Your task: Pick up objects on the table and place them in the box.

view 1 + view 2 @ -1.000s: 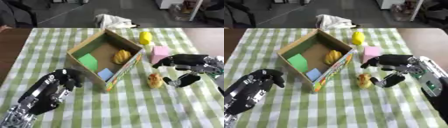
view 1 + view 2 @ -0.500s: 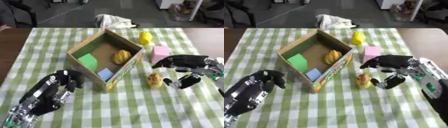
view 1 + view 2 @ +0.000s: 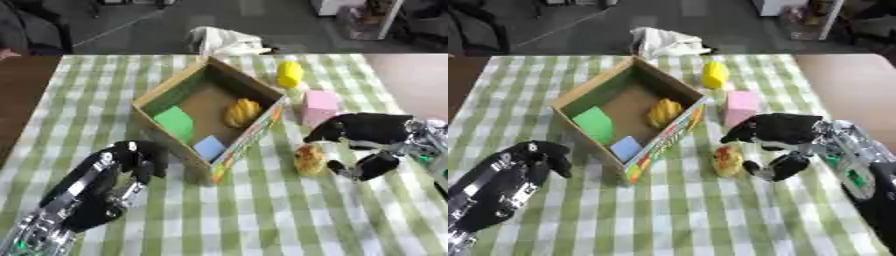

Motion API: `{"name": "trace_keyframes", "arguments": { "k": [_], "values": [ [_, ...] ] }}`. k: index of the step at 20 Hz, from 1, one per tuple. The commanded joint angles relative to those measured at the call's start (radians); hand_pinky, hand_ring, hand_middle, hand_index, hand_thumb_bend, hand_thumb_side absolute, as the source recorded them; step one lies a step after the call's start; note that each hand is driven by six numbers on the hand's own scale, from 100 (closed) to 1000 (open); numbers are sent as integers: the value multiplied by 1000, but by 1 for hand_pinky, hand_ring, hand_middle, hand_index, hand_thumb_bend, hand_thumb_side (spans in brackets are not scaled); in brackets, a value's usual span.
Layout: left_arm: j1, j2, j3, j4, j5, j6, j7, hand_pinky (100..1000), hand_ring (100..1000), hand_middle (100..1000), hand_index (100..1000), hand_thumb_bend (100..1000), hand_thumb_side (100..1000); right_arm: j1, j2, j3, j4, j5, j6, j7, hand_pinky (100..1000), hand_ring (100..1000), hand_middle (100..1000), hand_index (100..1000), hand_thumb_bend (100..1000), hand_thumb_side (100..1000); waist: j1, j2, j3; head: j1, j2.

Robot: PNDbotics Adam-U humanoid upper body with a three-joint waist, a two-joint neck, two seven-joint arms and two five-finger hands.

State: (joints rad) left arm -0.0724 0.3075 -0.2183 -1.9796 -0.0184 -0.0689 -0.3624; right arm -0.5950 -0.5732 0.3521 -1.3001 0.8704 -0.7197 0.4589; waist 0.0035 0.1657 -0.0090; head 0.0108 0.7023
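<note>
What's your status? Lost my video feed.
Right hand open, bracketing small yellow-orange object, no grip yet. Left hand idle, curled, beside box. Path clear.

Right hand [image 3: 785, 137]: mid-right of frame, fingers and thumb spread apart, reaching leftward, holding nothing. Left hand [image 3: 118, 172]: lower left, fingers curled, idle, empty.

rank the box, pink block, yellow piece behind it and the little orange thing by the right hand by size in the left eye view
1. Box, by far the largest.
2. Pink block.
3. Yellow piece and orange thing: these look alike, and the orange one lies nearer the camera, so unranked.
</note>
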Motion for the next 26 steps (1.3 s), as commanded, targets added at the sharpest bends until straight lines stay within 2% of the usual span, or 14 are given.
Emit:
{"name": "trace_keyframes", "arguments": {
  "k": [1, 4, 7, 12, 15, 19, 21, 23, 26],
  "values": [
    [-11, 6, 3, -20, 1, -4, -2, 647, 587, 575, 782, 100, 614, -21, -6, -13, 12, 19, -174, 146, 906, 889, 851, 971, 100, 309, -1, -11, -2, -2, -6],
    [-11, 2, 3, -20, 1, -3, -2, 642, 587, 575, 782, 100, 614, -35, 7, -11, 25, 34, -178, 138, 904, 884, 835, 963, 100, 311, 1, -11, 1, -3, -7],
    [-10, 0, 3, -20, 2, -5, -2, 641, 587, 574, 782, 100, 612, -48, 23, -6, 48, 50, -181, 138, 898, 862, 772, 931, 100, 309, 4, -12, 6, -6, -7],
    [-11, -2, 3, -20, 5, -5, -2, 639, 587, 575, 782, 100, 614, -64, 50, -13, 90, 70, -181, 123, 868, 798, 598, 792, 100, 304, 4, -13, 10, -7, -8],
    [-10, -3, 4, -20, 5, -4, -1, 641, 587, 575, 782, 100, 614, -69, 54, -23, 94, 59, -179, 81, 839, 751, 501, 635, 100, 278, 4, -13, 12, -6, -8],
    [-10, -3, 5, -20, 7, -6, -1, 640, 587, 575, 782, 100, 613, -78, 55, -53, 71, -5, -162, -11, 826, 721, 467, 588, 100, 236, 4, -14, 12, -4, -9],
    [-9, -4, 5, -20, 7, -6, -1, 640, 587, 575, 782, 100, 612, -95, 61, -75, 55, -66, -145, -35, 822, 707, 456, 584, 100, 216, 6, -15, 12, -3, -9],
    [-9, -5, 5, -20, 8, -7, -1, 640, 587, 575, 782, 100, 611, -128, 67, -92, 40, -139, -124, -30, 821, 704, 454, 584, 100, 211, 7, -16, 13, -3, -7],
    [-11, -9, 1, -20, 12, -7, -4, 641, 587, 575, 782, 100, 611, -215, 94, -111, 55, -233, -82, 4, 819, 695, 458, 599, 100, 202, 14, -19, 19, -12, -6]
  ]
}}
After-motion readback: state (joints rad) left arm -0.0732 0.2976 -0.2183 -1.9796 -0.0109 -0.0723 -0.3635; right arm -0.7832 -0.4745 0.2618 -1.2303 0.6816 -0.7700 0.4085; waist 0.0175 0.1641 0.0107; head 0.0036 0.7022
